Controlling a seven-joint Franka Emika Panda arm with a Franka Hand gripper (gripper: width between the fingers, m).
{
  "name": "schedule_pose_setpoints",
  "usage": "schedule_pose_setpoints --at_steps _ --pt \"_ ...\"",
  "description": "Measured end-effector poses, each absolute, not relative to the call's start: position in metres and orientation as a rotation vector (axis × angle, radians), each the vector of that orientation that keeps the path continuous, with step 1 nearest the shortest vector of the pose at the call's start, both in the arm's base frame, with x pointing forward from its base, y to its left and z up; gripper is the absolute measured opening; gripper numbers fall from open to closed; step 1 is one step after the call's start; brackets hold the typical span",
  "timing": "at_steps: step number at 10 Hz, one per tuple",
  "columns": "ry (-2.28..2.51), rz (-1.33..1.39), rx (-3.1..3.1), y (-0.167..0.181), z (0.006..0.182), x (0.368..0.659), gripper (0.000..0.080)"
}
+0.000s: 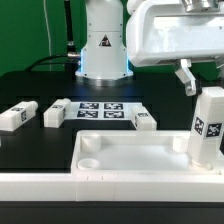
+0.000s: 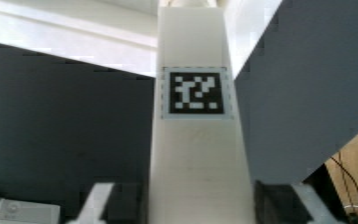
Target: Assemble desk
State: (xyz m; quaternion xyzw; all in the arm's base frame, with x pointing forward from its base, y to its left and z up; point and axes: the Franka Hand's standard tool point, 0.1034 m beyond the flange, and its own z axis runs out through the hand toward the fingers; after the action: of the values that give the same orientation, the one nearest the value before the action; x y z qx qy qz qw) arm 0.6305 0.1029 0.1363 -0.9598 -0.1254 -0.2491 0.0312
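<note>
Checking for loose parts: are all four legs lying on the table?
No, only three legs lie there; the fourth leg stands upright in the end effector.

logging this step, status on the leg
gripper shut on leg, held upright. leg at desk top, exterior view's right end. three loose legs behind, none in the way.

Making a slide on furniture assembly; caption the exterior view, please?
Claw holds a white tagged leg upright at the desk top's corner; three legs lie behind.

one white desk top [image 1: 130,158]. four white block legs in all: first leg [image 1: 11,117], second leg [image 1: 55,113], third leg [image 1: 143,120], and one upright leg [image 1: 209,125]. one marker board [image 1: 100,108]. one robot arm [image 1: 105,40].
</note>
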Motion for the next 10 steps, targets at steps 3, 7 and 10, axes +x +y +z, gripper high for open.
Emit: schedule_pose_setpoints --at_steps 3,7,10 --pt "-0.387 -0.766 -2.957 0.1031 0.1361 0.6304 0.0287" --pt "-0.387 -0.764 -2.957 0.1032 0.1359 0.6304 0.0605" --pt "-0.391 -0.763 -2.958 0.1037 0.1434 0.6309 0.0648"
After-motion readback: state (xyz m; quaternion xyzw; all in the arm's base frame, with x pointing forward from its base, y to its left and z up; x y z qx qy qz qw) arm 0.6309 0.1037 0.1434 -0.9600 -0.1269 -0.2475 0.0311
